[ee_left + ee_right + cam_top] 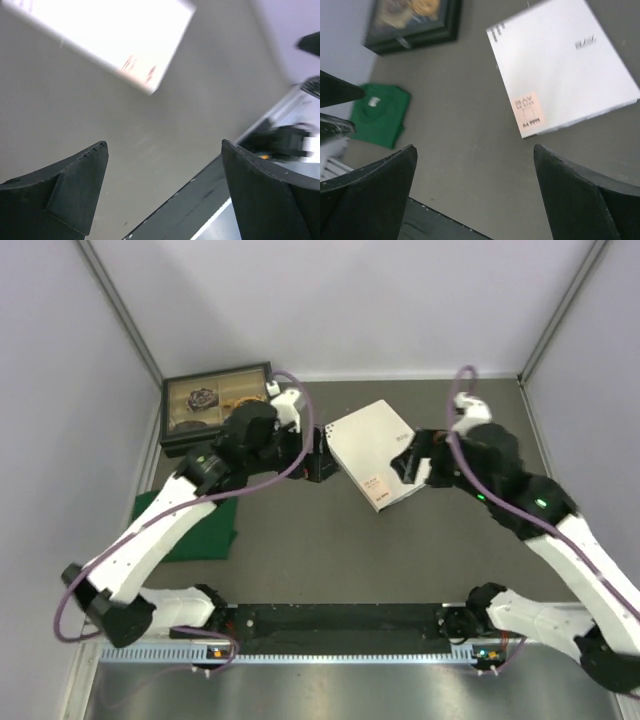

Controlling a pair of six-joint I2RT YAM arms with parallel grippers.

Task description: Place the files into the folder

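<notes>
The folder (372, 450) lies closed at the back middle of the table, white cover up, with a small orange label (378, 485) near its front corner. It also shows in the right wrist view (560, 65) and, overexposed, in the left wrist view (110, 35). No loose files show apart from it. My left gripper (318, 455) is open and empty just left of the folder; its jaws (164, 144) hang over bare table. My right gripper (405, 465) is open and empty at the folder's right side; its jaws (474, 147) frame bare table in front of the label (530, 114).
A black glass-lidded box (215, 400) stands at the back left and shows in the right wrist view (412, 22). A green cloth (195, 520) lies at the left, also in the right wrist view (380, 114). A black strip (330, 620) runs along the near edge. Walls enclose the table.
</notes>
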